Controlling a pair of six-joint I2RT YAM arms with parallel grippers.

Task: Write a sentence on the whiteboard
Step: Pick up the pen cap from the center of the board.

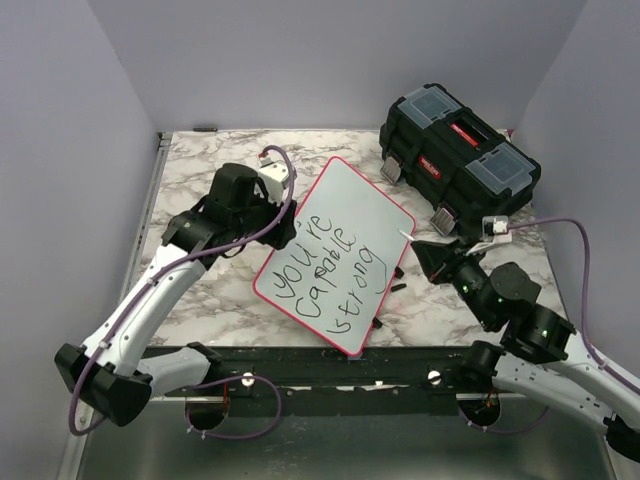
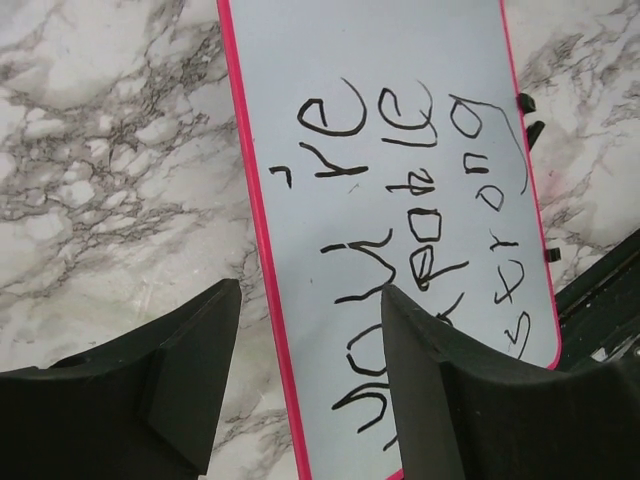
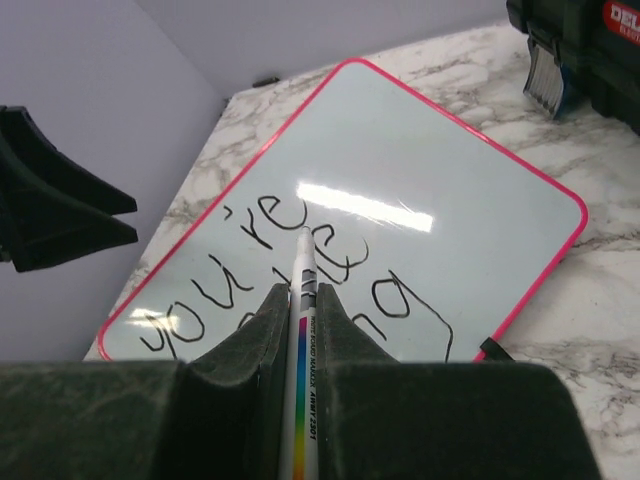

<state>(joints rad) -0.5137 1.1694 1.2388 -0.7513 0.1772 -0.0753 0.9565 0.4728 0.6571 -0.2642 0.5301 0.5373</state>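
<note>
Top external view: the whiteboard (image 1: 345, 225) lies flat and turned diagonally in the middle of the marble table (image 1: 190, 170). One rounded corner reaches the near edge, and there is bare marble along its left side. A black toolbox (image 1: 458, 160) stands in the far right corner, near the board's right corner. The sentence (image 1: 328, 272), black and uneven, reads "you're capable strong" in three lines on the near half; the far half is blank. The left gripper (image 1: 272, 215) is over the board's left rim, and the right gripper (image 1: 425, 250) is beside the right rim. Pale lilac walls (image 1: 330, 60) enclose the table.

Left wrist view: the left gripper (image 2: 310, 390) has its jaws apart with nothing between them, above the pink rim. Small black clips (image 2: 527, 102) sit on the opposite rim.

Right wrist view: the right gripper (image 3: 300, 300) is closed on a white marker (image 3: 303, 260). The marker tip is in the air by the board's right corner.
</note>
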